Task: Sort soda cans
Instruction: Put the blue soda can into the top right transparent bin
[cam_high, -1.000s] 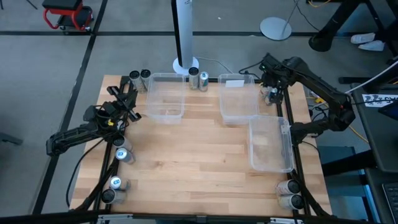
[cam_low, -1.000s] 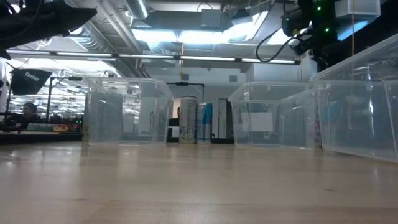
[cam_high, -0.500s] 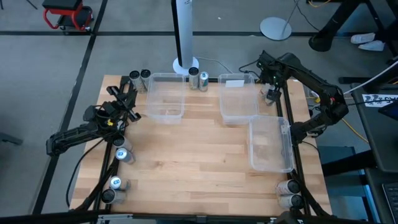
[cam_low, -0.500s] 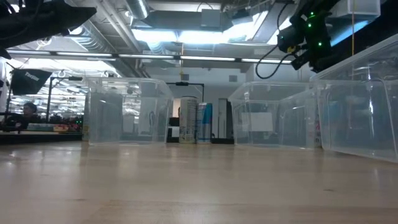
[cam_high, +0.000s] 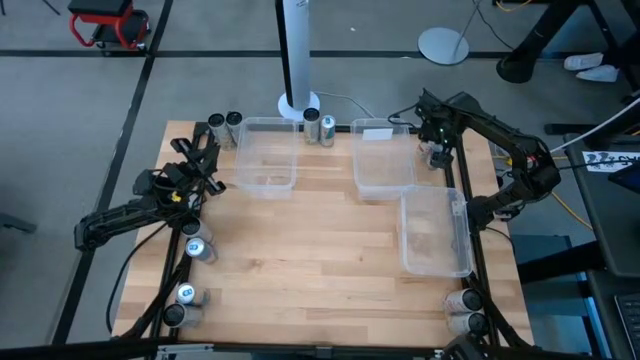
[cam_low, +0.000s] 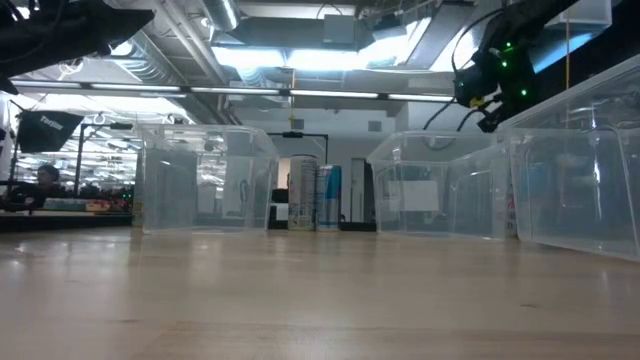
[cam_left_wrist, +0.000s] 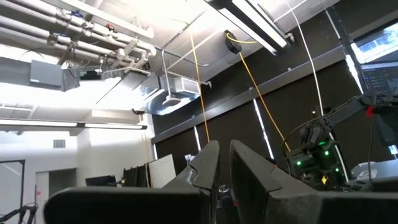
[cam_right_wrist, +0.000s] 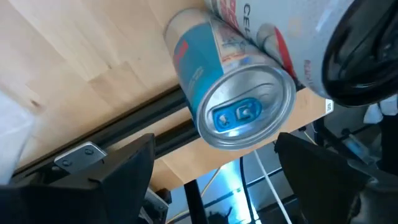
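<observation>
— Two cans (cam_high: 320, 128) stand between the far bins, and that pair is the only one I get level across the table too (cam_low: 316, 197). What else can you count from above?

— Pairs at the edges: two dark tops at the far left corner (cam_high: 225, 123), two by the left rail (cam_high: 196, 245), two at the near left corner (cam_high: 181, 303), two at the near right corner (cam_high: 465, 311). Colours are hard to make out up there.

— Where is my right gripper (cam_high: 434, 146)?

— At the far right corner, beside the far right bin (cam_high: 383, 157), over a can. Your wrist camera shows that blue can (cam_right_wrist: 233, 93) between the dark fingers (cam_right_wrist: 121, 167), jaws spread wide and not touching it. A second can behind it is cut off by the frame.

— And my left gripper (cam_high: 205, 165)?

— Raised over the left edge, aimed at the ceiling; its fingers (cam_left_wrist: 210, 168) sit nearly together, holding nothing.

— The near right bin (cam_high: 434, 231)?

— It's empty; I can tell through the plastic.
</observation>
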